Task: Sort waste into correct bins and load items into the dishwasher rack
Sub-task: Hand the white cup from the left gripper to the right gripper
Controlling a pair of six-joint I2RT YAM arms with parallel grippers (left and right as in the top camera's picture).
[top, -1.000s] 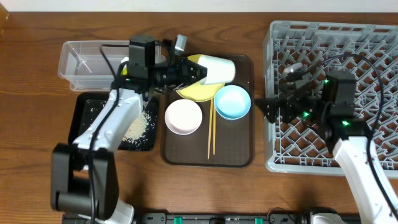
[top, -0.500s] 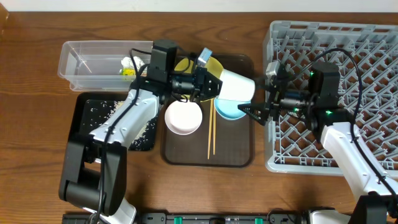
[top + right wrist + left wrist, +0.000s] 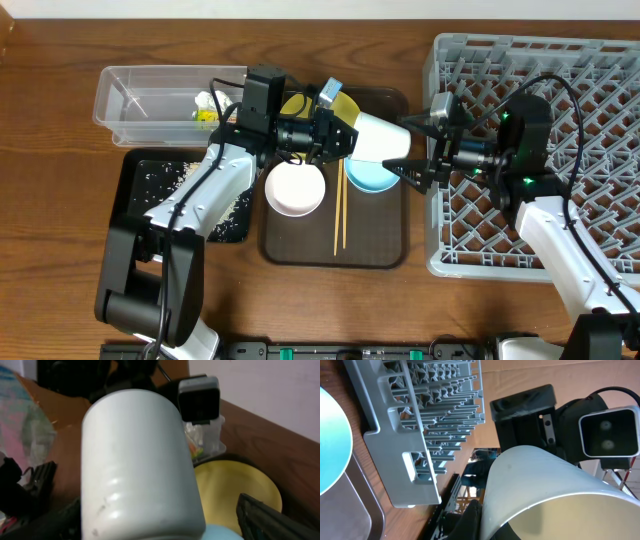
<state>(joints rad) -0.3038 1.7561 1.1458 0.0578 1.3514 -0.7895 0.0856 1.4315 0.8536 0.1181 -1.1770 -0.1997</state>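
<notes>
Overhead alone: left tool (image 3: 345, 137) clenched on pale cup (image 3: 383, 135), right tool (image 3: 400, 146) spread wide around it.

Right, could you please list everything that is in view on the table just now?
dishwasher rack: one, grey, right side.
serving tray: one, dark brown, centre.
plate: one, yellow, far end of serving tray, partly hidden.
white bowl: one, white, left on serving tray.
blue bowl: one, light blue, serving tray, partly under the cup.
chopsticks: a pair, wooden, between the bowls.
clear container: one, clear, far left, yellow-and-white waste inside.
black tray: one, black, near left, beige crumbs inside.
cup: one, pale, held over the serving tray.
left gripper: one, black, shut on the cup's rim.
right gripper: one, black, open around the cup's other end.
</notes>
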